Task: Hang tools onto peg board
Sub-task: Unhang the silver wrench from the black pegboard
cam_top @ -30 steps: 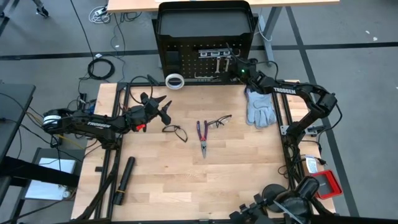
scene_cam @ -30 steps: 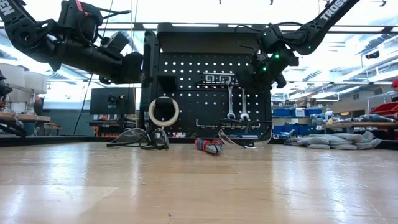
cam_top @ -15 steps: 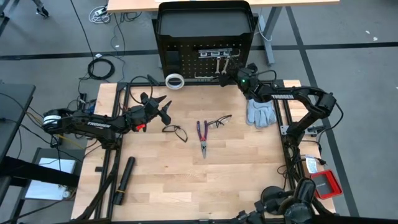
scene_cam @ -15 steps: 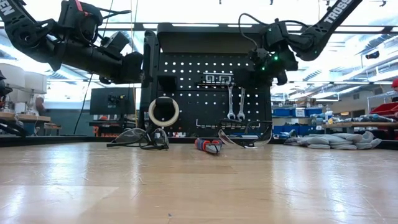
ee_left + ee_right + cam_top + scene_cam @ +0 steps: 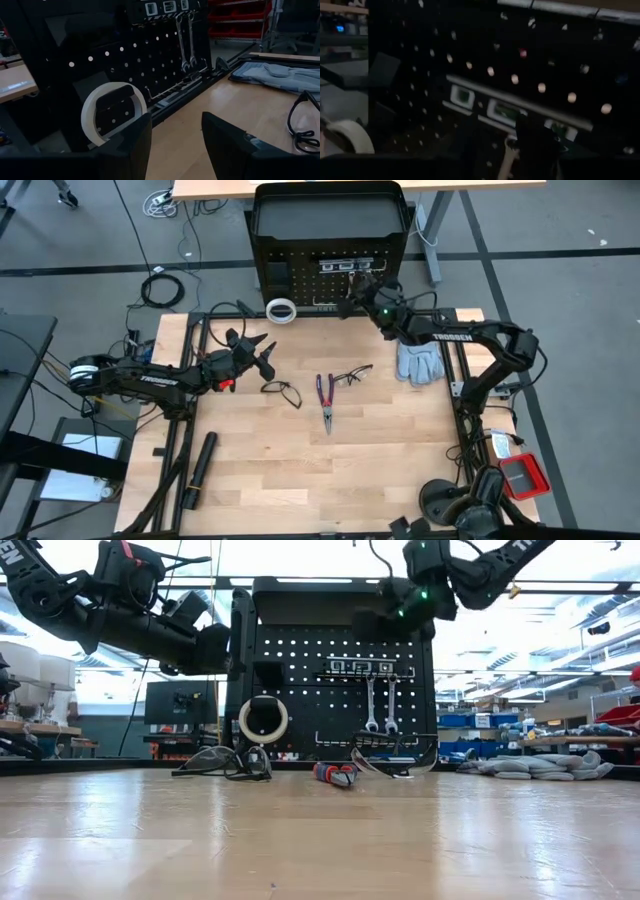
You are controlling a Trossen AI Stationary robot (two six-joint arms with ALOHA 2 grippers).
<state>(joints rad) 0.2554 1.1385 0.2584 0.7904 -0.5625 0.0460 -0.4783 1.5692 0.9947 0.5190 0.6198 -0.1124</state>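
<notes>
Two silver wrenches [image 5: 380, 704] hanging on the upright black metal peg board [image 5: 300, 670] at the far edge. Right gripper [image 5: 352, 298] empty beside them, fingers apart. Left gripper [image 5: 266, 358] parted, empty, over the wooden table [image 5: 300, 470], white tape ring [image 5: 282, 309] beyond.

Black peg board [image 5: 300, 275] dotted with rows of small holes, white tape ring [image 5: 283, 310], red-and-blue-handled pliers [image 5: 325, 397], black-framed glasses [image 5: 282, 392], silver wrenches [image 5: 381, 705], pale grey gloves [image 5: 417, 352], light wood-grain table [image 5: 330, 470], long black cylinder [image 5: 199, 470].
</notes>
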